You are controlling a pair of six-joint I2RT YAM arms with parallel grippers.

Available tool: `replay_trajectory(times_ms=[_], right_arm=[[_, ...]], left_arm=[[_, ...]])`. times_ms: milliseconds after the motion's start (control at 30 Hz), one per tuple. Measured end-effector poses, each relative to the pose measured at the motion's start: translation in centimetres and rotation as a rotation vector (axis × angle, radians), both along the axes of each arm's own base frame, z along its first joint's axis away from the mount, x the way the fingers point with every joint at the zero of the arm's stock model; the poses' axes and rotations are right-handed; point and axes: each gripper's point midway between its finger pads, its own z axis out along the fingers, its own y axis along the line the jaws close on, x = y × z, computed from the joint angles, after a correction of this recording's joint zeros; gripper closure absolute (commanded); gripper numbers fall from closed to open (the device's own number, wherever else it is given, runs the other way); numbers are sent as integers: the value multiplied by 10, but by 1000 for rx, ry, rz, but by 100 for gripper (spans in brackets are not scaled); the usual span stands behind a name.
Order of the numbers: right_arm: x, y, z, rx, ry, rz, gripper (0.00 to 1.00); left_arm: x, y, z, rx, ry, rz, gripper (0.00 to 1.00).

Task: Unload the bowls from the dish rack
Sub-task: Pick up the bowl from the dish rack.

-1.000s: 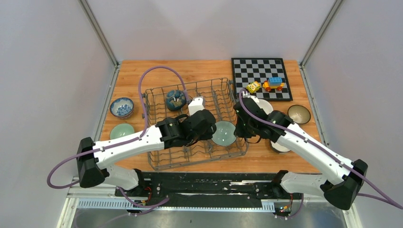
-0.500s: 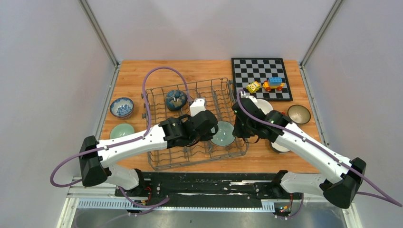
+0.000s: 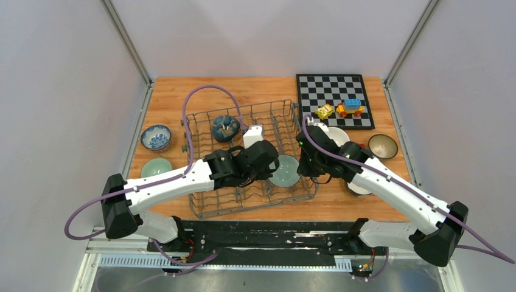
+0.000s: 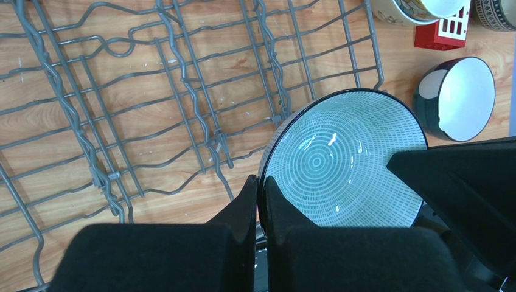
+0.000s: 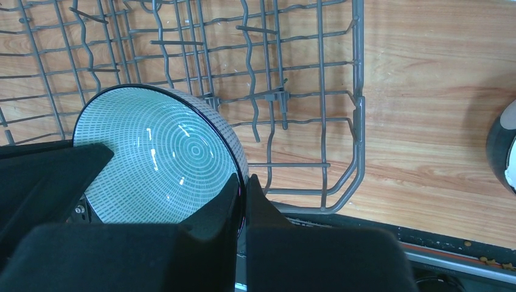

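A pale green bowl with a fine line pattern and dark rim point(image 3: 285, 171) is held tilted over the right part of the grey wire dish rack point(image 3: 201, 207). My left gripper point(image 3: 272, 167) is shut on its left rim, seen in the left wrist view point(image 4: 260, 182) with the bowl point(image 4: 341, 158). My right gripper point(image 3: 302, 163) is shut on the opposite rim, seen in the right wrist view point(image 5: 244, 182) with the bowl point(image 5: 158, 164). A dark teal bowl point(image 3: 224, 128) stands in the rack's back left part.
On the table left of the rack stand a blue-and-white bowl point(image 3: 156, 137) and a pale green bowl point(image 3: 156, 167). To its right are a cream bowl point(image 3: 336, 135), a beige-brown bowl point(image 3: 383, 146) and a dark bowl with a white inside point(image 4: 462, 97). A chessboard point(image 3: 331, 91) with toy blocks lies at the back right.
My right gripper has moved a little left, still shut on the bowl's right rim. The left arm and the bowl have shifted only slightly.
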Motion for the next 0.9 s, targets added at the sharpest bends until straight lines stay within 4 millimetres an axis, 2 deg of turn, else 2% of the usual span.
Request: replay_trajectory(times_ms=[300,400,500,633,733,800,900], right_arm=[[2,7,8,40,-26,32,52],[2,15,14,75,-39,57,31],[2,21,18,98,-47,91,3],[1,23,31,111,-82,144,1],[1,18,56,124,-164,181,1],[-2,10,73,141,-230,197,1],[-9,-9,99,174,-342,198,1]], left_arm=[[-1,0,-3,5,-3,-21,100],[-3,3,-6,9,0,-30,100],[-3,6,-5,6,-4,-33,100],[3,17,7,-23,-23,-9,100],[19,40,24,-53,-57,54,100],[35,66,38,-70,-88,126,100],[57,116,59,-77,-144,260,100]])
